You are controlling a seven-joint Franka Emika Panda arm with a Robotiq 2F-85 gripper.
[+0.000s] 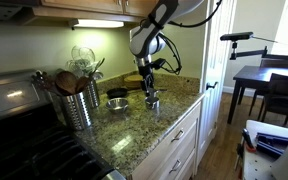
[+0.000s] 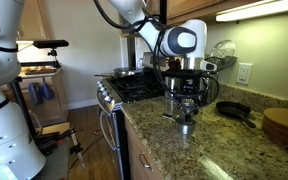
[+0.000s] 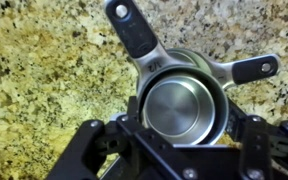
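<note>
Two steel measuring cups (image 3: 181, 108) with black handles are at the speckled granite counter (image 3: 34, 70), one over the other, and my gripper holds the upper one. One handle (image 3: 129, 30) points up in the wrist view and the other handle (image 3: 254, 68) points right. My gripper (image 3: 184, 128) is straight above them, with a finger against each side of the upper cup's wall, shut on it. In both exterior views the gripper (image 1: 150, 90) (image 2: 185, 100) points down at the cups (image 1: 152, 103) (image 2: 187, 124) near the counter's front edge. I cannot tell whether the cups are lifted off the stone.
A steel holder with wooden utensils (image 1: 79, 102) stands by the stove, and a small black pan (image 1: 117, 96) is behind the cups. A gas stove (image 2: 134, 88) adjoins the counter. The black pan (image 2: 232, 110) and a round wooden board (image 2: 284, 125) lie near the wall.
</note>
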